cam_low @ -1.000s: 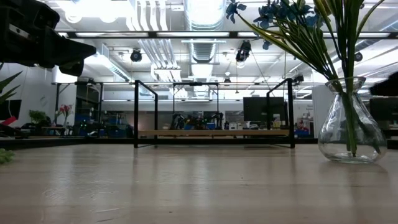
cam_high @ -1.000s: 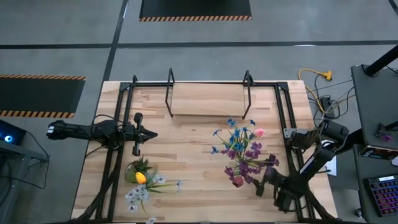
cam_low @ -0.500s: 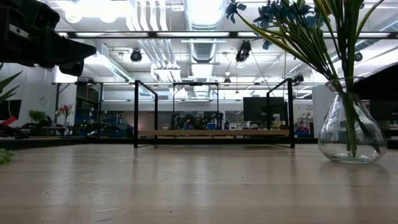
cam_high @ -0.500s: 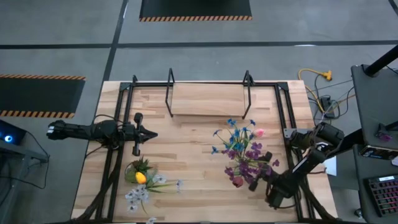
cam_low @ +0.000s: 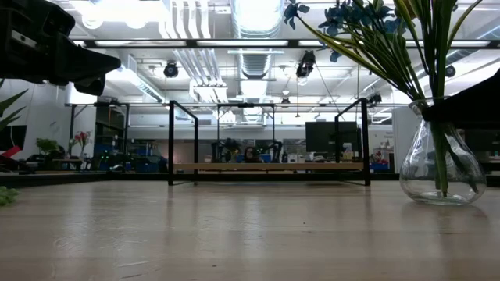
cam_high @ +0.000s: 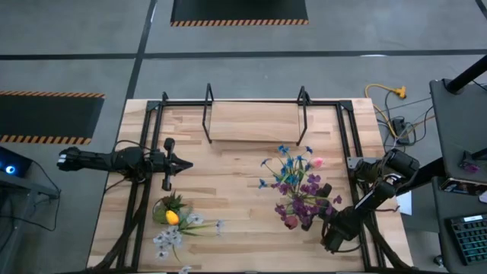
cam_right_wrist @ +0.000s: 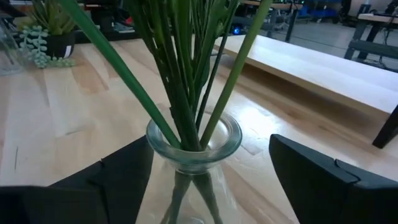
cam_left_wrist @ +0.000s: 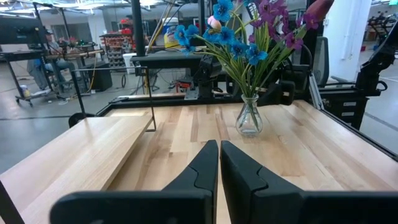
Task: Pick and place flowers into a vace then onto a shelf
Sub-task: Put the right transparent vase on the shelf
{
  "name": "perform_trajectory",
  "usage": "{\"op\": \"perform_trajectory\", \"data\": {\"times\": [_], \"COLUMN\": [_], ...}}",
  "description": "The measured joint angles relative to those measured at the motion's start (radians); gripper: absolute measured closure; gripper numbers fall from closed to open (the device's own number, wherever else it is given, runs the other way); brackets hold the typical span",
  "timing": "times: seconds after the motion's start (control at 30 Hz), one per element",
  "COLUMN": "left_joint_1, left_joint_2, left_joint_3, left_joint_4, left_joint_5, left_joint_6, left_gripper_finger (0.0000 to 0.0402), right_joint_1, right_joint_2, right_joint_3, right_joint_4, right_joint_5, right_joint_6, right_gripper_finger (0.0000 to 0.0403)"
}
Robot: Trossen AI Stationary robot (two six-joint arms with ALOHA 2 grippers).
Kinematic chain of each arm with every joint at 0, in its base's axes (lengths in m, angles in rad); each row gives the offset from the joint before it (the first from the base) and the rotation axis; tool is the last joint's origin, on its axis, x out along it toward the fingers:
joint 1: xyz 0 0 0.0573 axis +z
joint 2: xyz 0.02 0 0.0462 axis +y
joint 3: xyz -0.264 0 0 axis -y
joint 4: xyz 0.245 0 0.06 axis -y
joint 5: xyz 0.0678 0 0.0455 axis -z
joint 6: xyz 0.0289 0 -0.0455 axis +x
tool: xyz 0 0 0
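With the flowers (cam_high: pixel 298 183) already standing in the vace (cam_right_wrist: pixel 194 143), the right gripper (cam_right_wrist: pixel 208 171) straddled its neck wide open, not yet gripping, the shelf (cam_high: pixel 255 122) beyond the vace still bare.

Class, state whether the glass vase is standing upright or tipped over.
Upright: the vase sits flat on the table, with the flowers rising from its neck.

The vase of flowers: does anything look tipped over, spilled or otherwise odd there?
Nothing stands out. The vase stands upright on the table with the flowers in it, and nothing looks spilled. The right gripper has its fingers open on either side of the vase's neck.
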Motion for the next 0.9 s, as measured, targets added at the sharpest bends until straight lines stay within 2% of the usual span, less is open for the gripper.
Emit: {"op": "perform_trajectory", "data": {"times": [0.4,0.9], "left_joint_1": [0.000,0.000], "left_joint_2": [0.000,0.000], "left_joint_3": [0.000,0.000], "left_joint_4": [0.000,0.000], "left_joint_5": [0.000,0.000], "left_joint_6": [0.000,0.000], "left_gripper_finger": [0.0402,0.0402], "right_joint_1": [0.000,0.000], "right_joint_2": [0.003,0.003], "right_joint_3": [0.000,0.000], "right_joint_4": [0.012,0.017], "right_joint_5": [-0.004,0.002], "right_joint_6": [-0.004,-0.004], "right_gripper_finger": [0.0200,0.0301]}}
